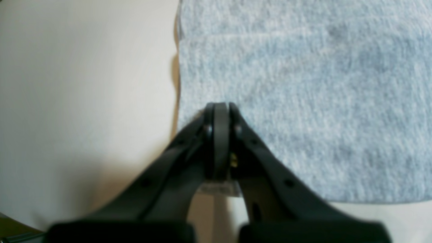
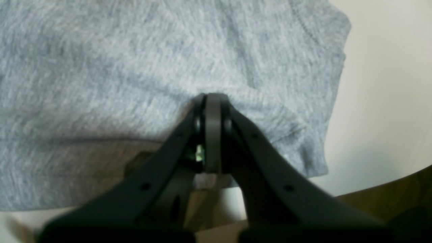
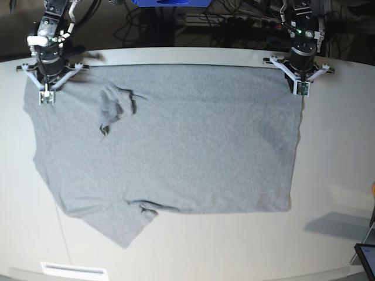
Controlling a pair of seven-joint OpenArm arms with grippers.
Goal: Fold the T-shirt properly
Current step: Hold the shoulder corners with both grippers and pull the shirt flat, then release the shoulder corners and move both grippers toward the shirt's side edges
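- A pale, off-white table (image 3: 340,152) carries everything; its surface is smooth and matte.
- The T-shirt (image 3: 176,140), heather grey, lies spread flat on the table, covering most of its middle.
- A dark flat device (image 3: 367,256) lies at the table's near edge, well apart from the T-shirt's hem side, partly cut off.

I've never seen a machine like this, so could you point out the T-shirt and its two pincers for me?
T-shirt (image 3: 193,146): base view, middle of the spread grey cloth.
Left pincer (image 3: 302,89): base view, its tips at the shirt's corner.
Right pincer (image 3: 44,98): base view, its tips on the shirt's other far corner.
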